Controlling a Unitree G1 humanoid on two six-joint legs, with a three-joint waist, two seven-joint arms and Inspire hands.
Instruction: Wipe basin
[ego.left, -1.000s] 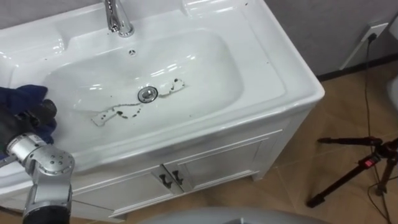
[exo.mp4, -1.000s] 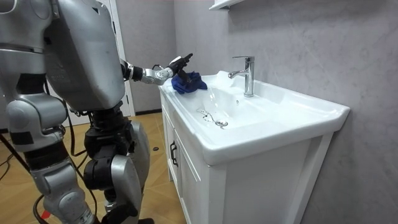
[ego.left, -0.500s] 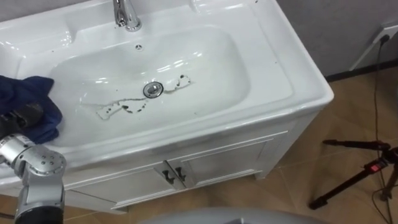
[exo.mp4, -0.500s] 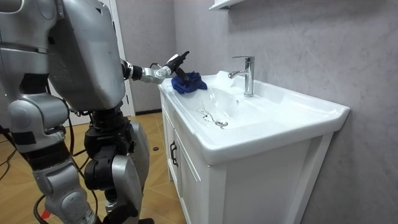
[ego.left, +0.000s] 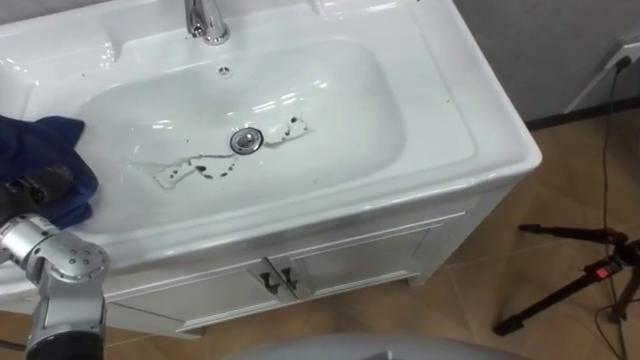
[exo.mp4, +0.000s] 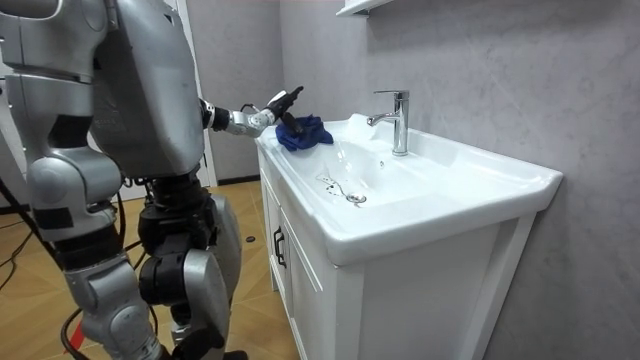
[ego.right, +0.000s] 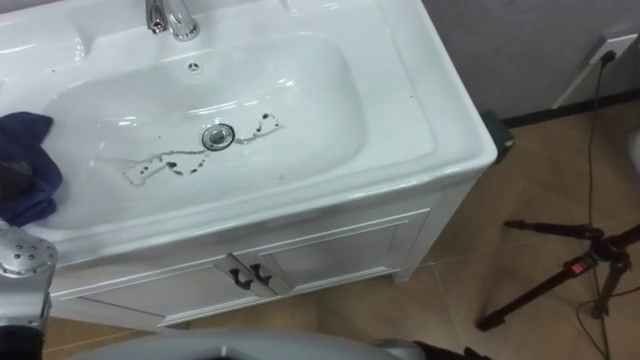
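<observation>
The white basin (ego.left: 420, 100) has dark smears (ego.left: 195, 172) running left and right of its drain (ego.left: 245, 140). A dark blue cloth (ego.left: 45, 150) lies bunched on the basin's left rim (exo.mp4: 305, 132). My left hand (ego.left: 38, 188) rests on the near edge of the cloth. In the room view its fingers (exo.mp4: 288, 97) stick out fairly straight above the cloth. I stand in front of the basin, with the left arm stretched out to it.
A chrome tap (ego.left: 207, 22) stands at the back of the basin. Below it are white cabinet doors with dark handles (ego.left: 275, 283). A black tripod (ego.left: 580, 275) stands on the wooden floor to the right, and a wall socket (ego.left: 628, 50) sits above it.
The eye view has shifted slightly. The left hand stays at the cloth in the room view. Cloth and smears lie as before.
</observation>
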